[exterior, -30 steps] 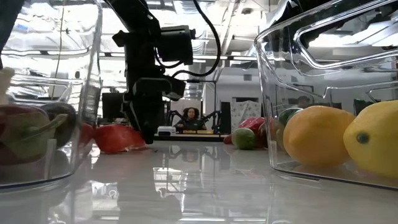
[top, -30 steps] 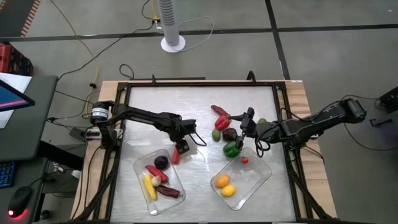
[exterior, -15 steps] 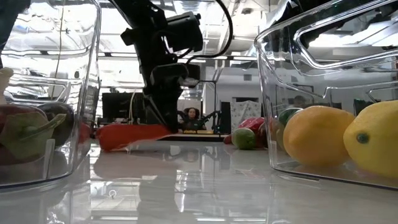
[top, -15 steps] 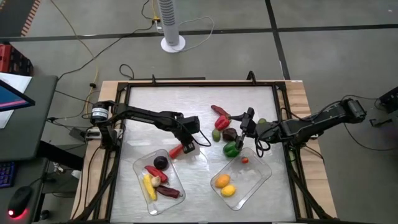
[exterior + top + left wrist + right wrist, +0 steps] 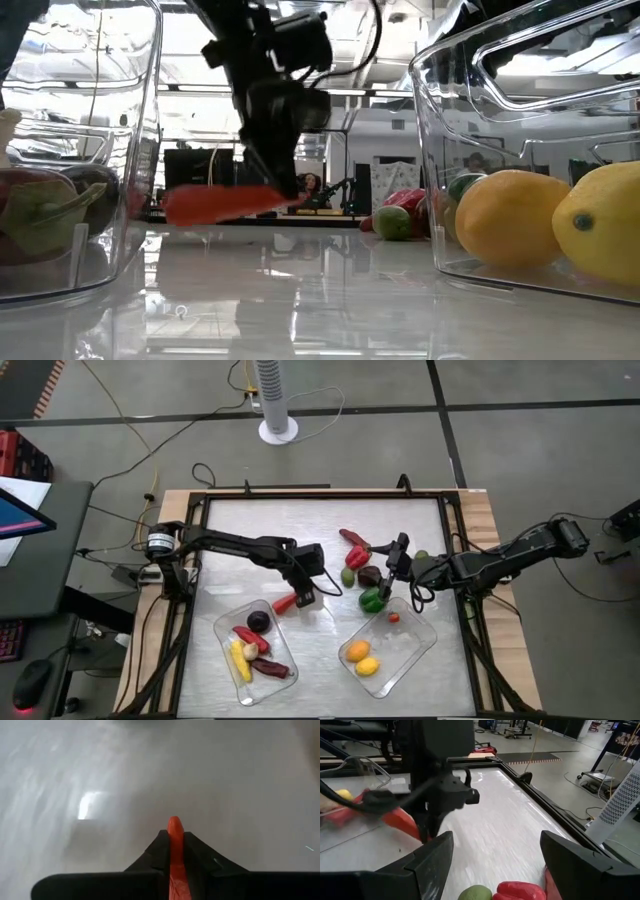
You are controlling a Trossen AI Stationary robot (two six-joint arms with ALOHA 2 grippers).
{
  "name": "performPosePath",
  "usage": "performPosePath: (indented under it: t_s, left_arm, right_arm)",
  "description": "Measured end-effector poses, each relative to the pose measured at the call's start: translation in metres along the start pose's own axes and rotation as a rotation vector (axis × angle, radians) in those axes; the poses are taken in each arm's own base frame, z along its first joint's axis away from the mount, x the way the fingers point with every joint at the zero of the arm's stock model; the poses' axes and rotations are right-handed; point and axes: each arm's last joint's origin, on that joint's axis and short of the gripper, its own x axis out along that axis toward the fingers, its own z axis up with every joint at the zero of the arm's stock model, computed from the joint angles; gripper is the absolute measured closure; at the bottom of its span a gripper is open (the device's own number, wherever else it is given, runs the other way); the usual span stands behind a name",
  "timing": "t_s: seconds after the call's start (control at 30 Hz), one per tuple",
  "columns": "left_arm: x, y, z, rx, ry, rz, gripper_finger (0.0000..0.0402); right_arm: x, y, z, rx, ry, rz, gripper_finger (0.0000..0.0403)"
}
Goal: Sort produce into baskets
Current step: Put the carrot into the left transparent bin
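Steel table (image 5: 320, 530) below us: our left gripper (image 5: 302, 598) clamps a red chilli (image 5: 285, 602) just beside the left basket (image 5: 226, 630); our right gripper (image 5: 393, 570) waits open over loose produce (image 5: 372, 598).

Table top (image 5: 325, 525): brushed, metal-like sheet with a streaked sheen; in the low view it mirrors the room. Border strips (image 5: 487, 540): pale, matt wood. Baskets (image 5: 470, 70): clear, glossy plastic with smooth walls that catch bright highlights. Yellow pieces (image 5: 510, 218): faintly dimpled, satin skin. Red chilli (image 5: 215, 203) held in the left gripper (image 5: 172, 851): smooth, slightly glossy plastic. Fingers of the right gripper (image 5: 510, 857): dark, matt plastic with moulded edges. Floor (image 5: 500, 450): dull, grey, seamed.
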Motion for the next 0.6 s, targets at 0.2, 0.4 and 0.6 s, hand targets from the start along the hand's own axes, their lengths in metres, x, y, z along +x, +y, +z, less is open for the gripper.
performPosePath:
  t_s: [0.2,0.4,0.6]
  left_arm:
    - [-0.03,-0.021,0.022,0.105,0.023,-0.142,0.0382]
    - [-0.07,-0.064,0.043,0.276,-0.029,-0.407,0.0382]
    - [-0.088,-0.102,0.039,0.416,-0.017,-0.491,0.0381]
  right_arm:
    - [-0.001,-0.001,-0.001,-0.006,0.008,-0.002,0.0078]
    - [-0.001,-0.001,-0.002,-0.013,0.018,-0.004,0.0078]
    - [-0.001,-0.001,-0.003,-0.025,0.034,-0.005,0.0078]
